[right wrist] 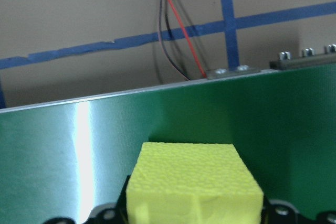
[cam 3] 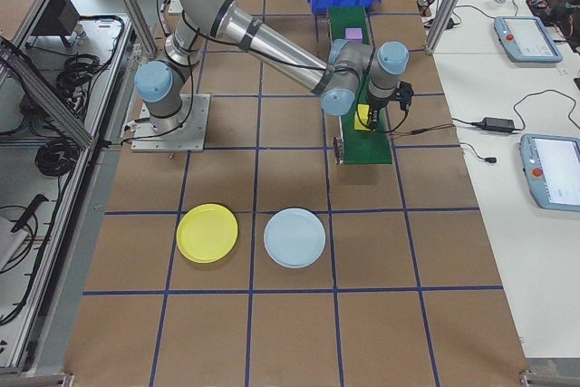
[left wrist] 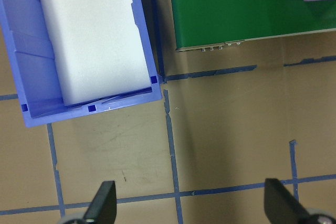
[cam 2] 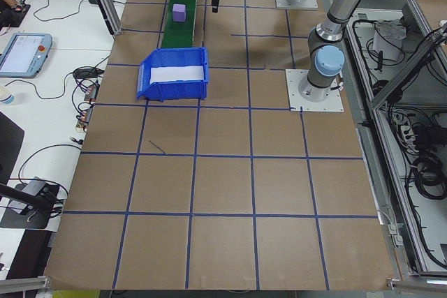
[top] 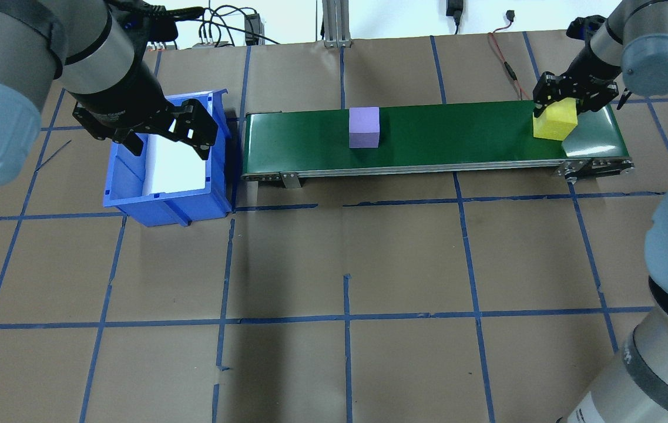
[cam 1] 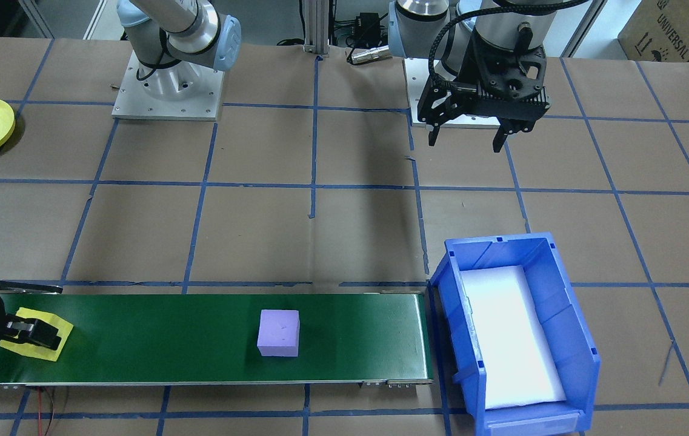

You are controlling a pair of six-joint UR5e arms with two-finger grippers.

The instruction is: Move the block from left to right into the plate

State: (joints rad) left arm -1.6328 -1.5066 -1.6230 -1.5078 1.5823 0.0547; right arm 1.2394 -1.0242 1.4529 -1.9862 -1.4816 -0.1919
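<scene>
On my screens the right gripper [top: 569,97] is down at the right-hand end of the green conveyor belt [top: 457,132], and its fingers are closed on the two sides of the yellow foam block [top: 555,121]; in the right wrist view this block [right wrist: 195,187] fills the bottom of the picture between the finger bases, with the belt surface [right wrist: 63,145] behind it; whether the block is just lifted or touches the belt, I cannot tell; a purple foam block [top: 364,127] sits near the middle of the belt, well apart from the yellow one; the left gripper [top: 166,141] hangs in the air over the near edge of the blue bin [top: 134,205], with its jaws spread wide and nothing between them; in the left wrist view I see the two fingertips [left wrist: 102,203] far from each other above the brown paper table [left wrist: 231,129], and the bin [left wrist: 26,40] with a white foam pad [left wrist: 89,30] inside it; the bin stands just beside the left end of the belt; the yellow plate [cam 3: 207,233] lies on the table on the robot's right, well apart from the belt, and a pale blue plate [cam 3: 294,238] lies just beside it; both plates carry nothing.
</scene>
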